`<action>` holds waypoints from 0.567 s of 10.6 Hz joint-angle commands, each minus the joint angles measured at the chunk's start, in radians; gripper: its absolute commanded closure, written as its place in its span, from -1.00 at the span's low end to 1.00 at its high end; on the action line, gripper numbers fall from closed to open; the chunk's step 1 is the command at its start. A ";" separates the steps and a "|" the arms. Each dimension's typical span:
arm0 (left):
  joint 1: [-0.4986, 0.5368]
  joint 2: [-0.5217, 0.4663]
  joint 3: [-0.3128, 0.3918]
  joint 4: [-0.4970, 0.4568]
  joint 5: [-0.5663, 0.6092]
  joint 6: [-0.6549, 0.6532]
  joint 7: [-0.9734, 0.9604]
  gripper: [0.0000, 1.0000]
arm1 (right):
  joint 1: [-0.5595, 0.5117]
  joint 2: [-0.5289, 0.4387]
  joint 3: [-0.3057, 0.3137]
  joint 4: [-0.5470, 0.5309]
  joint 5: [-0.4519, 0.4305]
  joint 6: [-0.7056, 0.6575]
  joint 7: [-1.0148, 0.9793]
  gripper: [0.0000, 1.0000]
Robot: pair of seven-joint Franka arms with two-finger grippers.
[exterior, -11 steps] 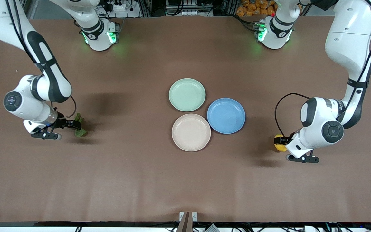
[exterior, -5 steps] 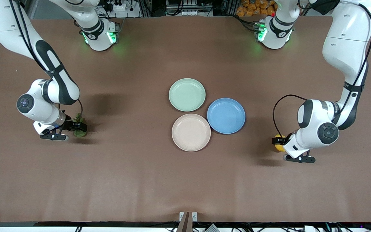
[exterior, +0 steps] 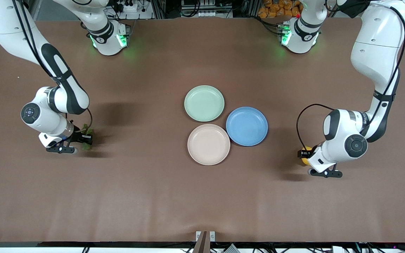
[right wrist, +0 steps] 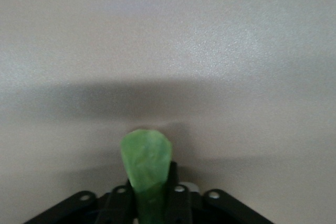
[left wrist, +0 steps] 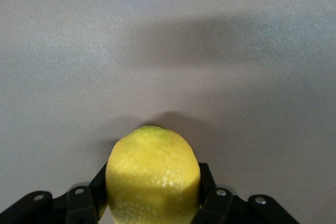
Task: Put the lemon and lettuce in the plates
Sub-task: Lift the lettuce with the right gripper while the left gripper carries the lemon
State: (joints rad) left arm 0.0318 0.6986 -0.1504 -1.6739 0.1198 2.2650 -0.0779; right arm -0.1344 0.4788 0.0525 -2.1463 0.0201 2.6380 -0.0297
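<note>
My left gripper [exterior: 305, 154] is shut on the yellow lemon [exterior: 305, 161], low over the table toward the left arm's end; the lemon fills the space between the jaws in the left wrist view [left wrist: 153, 174]. My right gripper [exterior: 84, 140] is shut on the green lettuce [exterior: 88, 133] toward the right arm's end; the leaf stands pinched between the jaws in the right wrist view [right wrist: 146, 162]. The pale mint green plate [exterior: 204, 103] and the beige-pink plate [exterior: 208, 144] sit empty at the table's middle, the beige-pink one nearer the front camera.
A blue plate [exterior: 246, 126] of like size lies beside the two plates, toward the left arm's end, and is empty. Bare brown table lies between each gripper and the plates.
Both arms have come down a little around their loads. The lettuce now sits tighter between the right gripper's jaws; the lemon is now gripped by the left.
</note>
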 commanded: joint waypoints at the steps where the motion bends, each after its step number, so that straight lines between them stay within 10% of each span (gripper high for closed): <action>1: -0.003 0.002 -0.001 0.000 0.023 0.013 -0.010 0.77 | 0.006 -0.049 -0.003 0.018 0.006 -0.094 -0.009 1.00; 6: -0.019 -0.050 -0.014 0.008 0.020 0.002 -0.016 1.00 | 0.057 -0.149 -0.003 0.117 0.008 -0.387 0.080 1.00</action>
State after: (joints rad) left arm 0.0240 0.6967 -0.1557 -1.6631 0.1198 2.2742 -0.0779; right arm -0.1257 0.3736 0.0533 -2.0433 0.0193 2.3270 -0.0159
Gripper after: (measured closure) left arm 0.330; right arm 0.969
